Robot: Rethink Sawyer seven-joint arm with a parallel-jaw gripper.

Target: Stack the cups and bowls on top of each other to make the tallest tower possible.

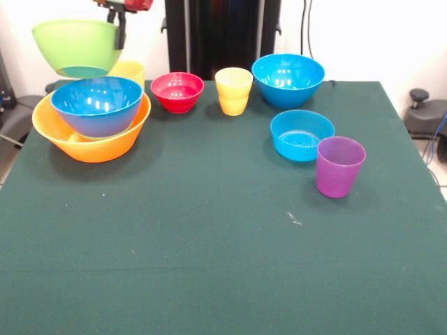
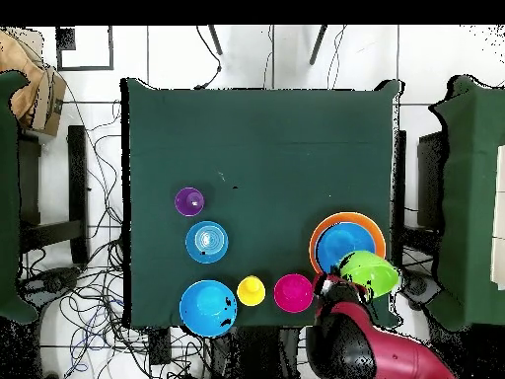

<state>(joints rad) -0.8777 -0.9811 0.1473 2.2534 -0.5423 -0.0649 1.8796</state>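
Lime green bowl hangs in the air, its rim clamped by the gripper, above and just behind the tower: 1 blue bowl nested in the orange-yellow bowl on the worktop.

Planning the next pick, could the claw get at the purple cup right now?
Probably not yet: the claw is shut on the lime green bowl, held above the orange bowl. The purple cup itself stands uncovered.
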